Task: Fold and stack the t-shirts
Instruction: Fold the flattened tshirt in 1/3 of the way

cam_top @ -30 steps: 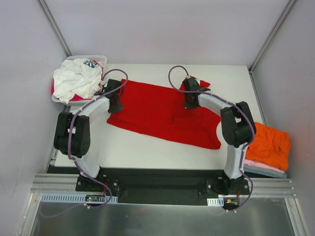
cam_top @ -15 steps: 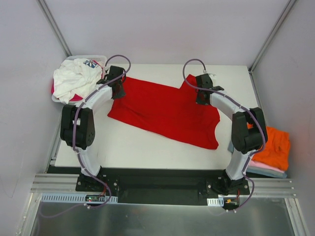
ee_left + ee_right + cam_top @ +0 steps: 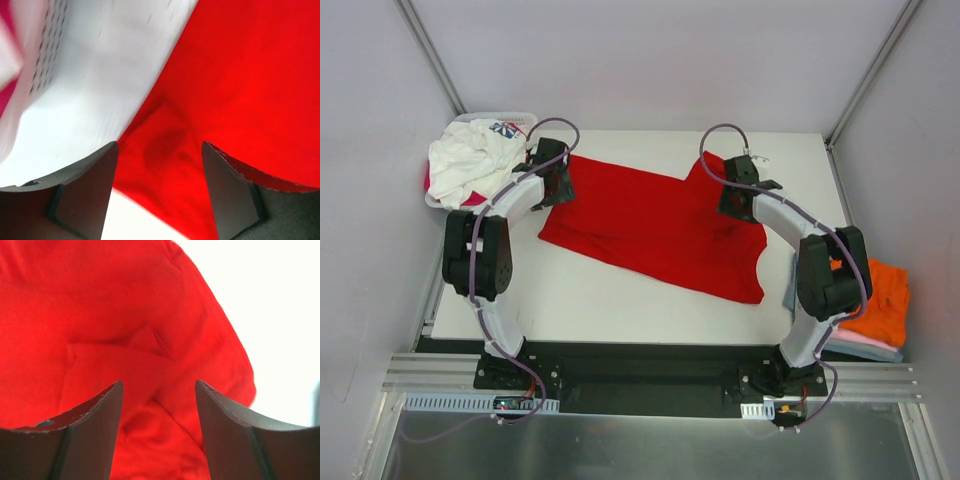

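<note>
Lying slantwise across the middle of the white tabletop (image 3: 620,300), the red t-shirt (image 3: 650,225) is spread nearly flat, with one part jutting toward the far edge. The tabletop is matte and plain. Pale grey walls (image 3: 650,60) close it in at the back and on both sides, and slim metal posts (image 3: 430,55) run down the rear corners. An aluminium rail (image 3: 640,375) at the near edge carries both arm bases.

The left gripper (image 3: 558,185) sits at the shirt's left edge, by its near left corner, jaws spread apart over the red cloth and pinching nothing. Its wrist view shows wrinkled fabric between the fingers, and the slotted wall of the white plastic basket (image 3: 525,120) blurred just beside them. That basket stands at the table's far left corner and holds a crumpled white t-shirt (image 3: 470,165) with a blue-red print, over a strip of magenta cloth (image 3: 472,203).

The right gripper (image 3: 733,200) hangs over the shirt's far right part, its jaws likewise released above a small raised fold. At the right edge, partly hidden by the right arm, an orange t-shirt (image 3: 875,290) tops a stack, with a pink t-shirt (image 3: 855,338) beneath it.
</note>
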You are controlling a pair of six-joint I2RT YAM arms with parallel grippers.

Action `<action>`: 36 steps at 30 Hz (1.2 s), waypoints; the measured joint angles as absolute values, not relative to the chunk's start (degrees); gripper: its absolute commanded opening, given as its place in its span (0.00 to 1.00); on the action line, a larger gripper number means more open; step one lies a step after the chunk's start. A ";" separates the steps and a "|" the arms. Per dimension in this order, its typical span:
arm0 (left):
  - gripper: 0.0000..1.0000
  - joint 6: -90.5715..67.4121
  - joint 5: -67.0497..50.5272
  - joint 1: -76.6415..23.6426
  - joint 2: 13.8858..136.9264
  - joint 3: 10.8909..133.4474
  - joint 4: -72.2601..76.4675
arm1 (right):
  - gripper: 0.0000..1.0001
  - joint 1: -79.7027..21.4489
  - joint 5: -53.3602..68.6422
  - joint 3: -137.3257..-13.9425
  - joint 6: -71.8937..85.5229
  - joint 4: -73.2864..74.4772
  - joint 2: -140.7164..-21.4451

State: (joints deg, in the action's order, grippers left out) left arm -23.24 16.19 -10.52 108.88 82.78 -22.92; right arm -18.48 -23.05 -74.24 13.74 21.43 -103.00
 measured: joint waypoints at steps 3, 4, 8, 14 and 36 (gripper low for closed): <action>0.65 -23.77 15.97 -10.41 102.98 76.53 -23.11 | 0.63 -19.07 -22.70 -70.41 14.17 22.72 -98.02; 0.63 -24.16 15.42 -10.44 100.92 74.39 -23.05 | 0.62 -19.46 -22.48 -69.34 14.35 23.31 -96.47; 0.47 -25.67 12.91 -10.57 95.15 66.46 -21.41 | 0.55 -24.10 -21.02 -64.86 15.07 24.91 -90.67; 0.34 -27.53 9.04 -11.31 94.13 57.08 -18.72 | 0.38 -32.84 -17.87 -60.97 16.16 25.41 -90.19; 0.58 -28.23 9.06 -11.31 97.32 55.77 -13.65 | 0.41 -36.03 -7.18 -55.07 15.81 14.57 -96.64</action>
State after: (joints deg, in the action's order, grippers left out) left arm -28.23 9.06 -11.31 97.32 55.77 -13.65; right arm -36.03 -7.18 -55.07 15.81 14.57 -96.64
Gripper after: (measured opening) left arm 0.575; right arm 0.407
